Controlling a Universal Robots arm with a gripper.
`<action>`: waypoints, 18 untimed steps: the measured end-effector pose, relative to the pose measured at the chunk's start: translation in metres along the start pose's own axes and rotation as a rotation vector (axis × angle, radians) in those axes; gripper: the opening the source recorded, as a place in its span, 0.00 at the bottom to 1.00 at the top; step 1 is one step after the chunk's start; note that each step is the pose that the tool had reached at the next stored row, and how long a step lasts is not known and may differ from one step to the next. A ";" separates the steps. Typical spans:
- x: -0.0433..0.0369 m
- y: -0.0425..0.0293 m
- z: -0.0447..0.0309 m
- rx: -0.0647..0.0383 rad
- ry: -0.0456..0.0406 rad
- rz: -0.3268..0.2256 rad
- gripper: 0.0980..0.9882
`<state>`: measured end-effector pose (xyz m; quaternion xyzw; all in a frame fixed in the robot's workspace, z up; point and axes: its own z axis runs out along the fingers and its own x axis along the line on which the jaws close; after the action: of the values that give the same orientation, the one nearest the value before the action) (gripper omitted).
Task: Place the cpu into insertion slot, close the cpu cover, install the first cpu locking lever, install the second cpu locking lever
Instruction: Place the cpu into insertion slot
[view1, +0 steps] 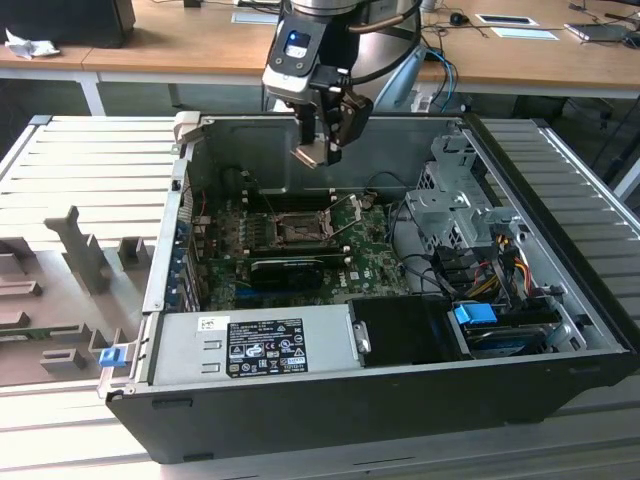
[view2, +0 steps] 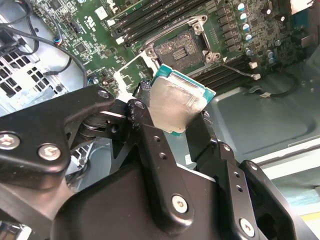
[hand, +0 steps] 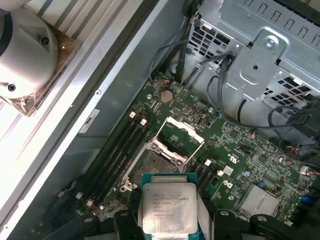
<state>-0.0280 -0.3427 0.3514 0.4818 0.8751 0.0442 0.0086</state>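
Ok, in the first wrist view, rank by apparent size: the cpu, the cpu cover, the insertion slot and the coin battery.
1. cpu: largest, but nearest the camera.
2. cpu cover and insertion slot: look alike, slot partly behind the cpu, so unranked.
3. coin battery: smallest.

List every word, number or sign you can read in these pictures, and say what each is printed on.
Nothing reads clearly enough to quote.
On the cpu: lines of print, too small.
On the power supply label: black and white print, blurred.
On the board: white markings, too small.
On the sticker on the case wall: unreadable.
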 end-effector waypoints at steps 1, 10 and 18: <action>0.0000 0.0000 0.0001 0.000 -0.0013 0.016 0.48; 0.0000 -0.0001 0.0012 -0.004 -0.0140 0.153 0.48; -0.0001 -0.0002 0.0021 -0.006 -0.0218 0.243 0.48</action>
<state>-0.0280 -0.3427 0.3492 0.5850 0.8098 0.0423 0.0142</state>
